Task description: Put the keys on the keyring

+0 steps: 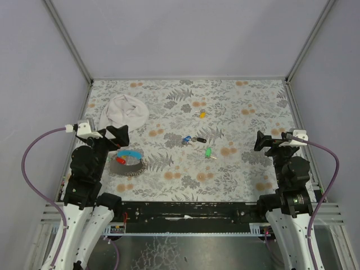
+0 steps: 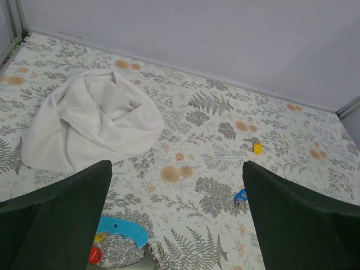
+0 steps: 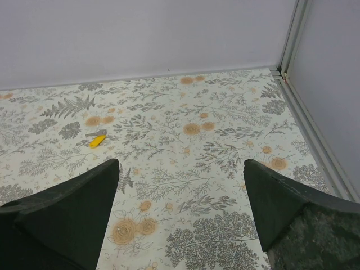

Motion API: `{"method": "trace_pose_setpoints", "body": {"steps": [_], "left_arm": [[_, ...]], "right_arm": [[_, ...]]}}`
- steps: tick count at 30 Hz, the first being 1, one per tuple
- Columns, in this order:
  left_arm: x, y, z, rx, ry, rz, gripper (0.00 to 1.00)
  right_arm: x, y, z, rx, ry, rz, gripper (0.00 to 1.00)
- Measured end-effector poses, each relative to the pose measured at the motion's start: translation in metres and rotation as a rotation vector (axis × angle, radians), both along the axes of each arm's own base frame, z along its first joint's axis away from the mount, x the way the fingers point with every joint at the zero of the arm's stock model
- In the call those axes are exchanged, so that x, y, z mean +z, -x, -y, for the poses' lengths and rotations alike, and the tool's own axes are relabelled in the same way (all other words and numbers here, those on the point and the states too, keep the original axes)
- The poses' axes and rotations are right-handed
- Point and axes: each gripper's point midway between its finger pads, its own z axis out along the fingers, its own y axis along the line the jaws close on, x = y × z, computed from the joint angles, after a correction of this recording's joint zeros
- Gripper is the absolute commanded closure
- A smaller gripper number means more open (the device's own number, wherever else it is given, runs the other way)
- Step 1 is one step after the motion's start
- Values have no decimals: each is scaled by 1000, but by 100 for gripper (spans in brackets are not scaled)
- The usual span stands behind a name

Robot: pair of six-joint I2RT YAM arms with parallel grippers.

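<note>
The keyring (image 1: 127, 162), a grey coil with a light-blue curved piece and a red bit, lies at the near left; in the left wrist view its blue piece (image 2: 121, 230) shows at the bottom. Four keys lie mid-table: yellow (image 1: 202, 114), blue (image 1: 186, 139), black (image 1: 199, 139) and green (image 1: 208, 152). The yellow key (image 2: 256, 147) and blue key (image 2: 241, 197) also show in the left wrist view, and the yellow key (image 3: 97, 140) in the right wrist view. My left gripper (image 1: 120, 136) is open and empty just behind the keyring. My right gripper (image 1: 261, 140) is open and empty at the right.
A crumpled white cloth (image 1: 127, 110) lies at the far left, also in the left wrist view (image 2: 95, 121). Grey walls with metal corner posts (image 3: 292, 34) enclose the floral-patterned table (image 1: 236, 107).
</note>
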Motion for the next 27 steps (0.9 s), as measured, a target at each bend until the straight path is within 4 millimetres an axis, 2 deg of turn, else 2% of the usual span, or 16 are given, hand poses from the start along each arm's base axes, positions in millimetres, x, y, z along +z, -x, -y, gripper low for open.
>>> {"method": "trace_pose_setpoints", "body": {"steps": [10,19,25,27], "left_arm": [[-8,-6,-1,20,24,-38,0],[-44,-23,6,63,133,-207,0],[-56,-20,10,96,287,-248,0],[-69,-15,11,103,335,-264,0]], "right_arm": [[5,3,0,0,-6,22,1],[7,5,-2,9,-20,32,1],[10,7,-5,26,-32,48,1],[12,8,-5,27,-35,54,1]]}}
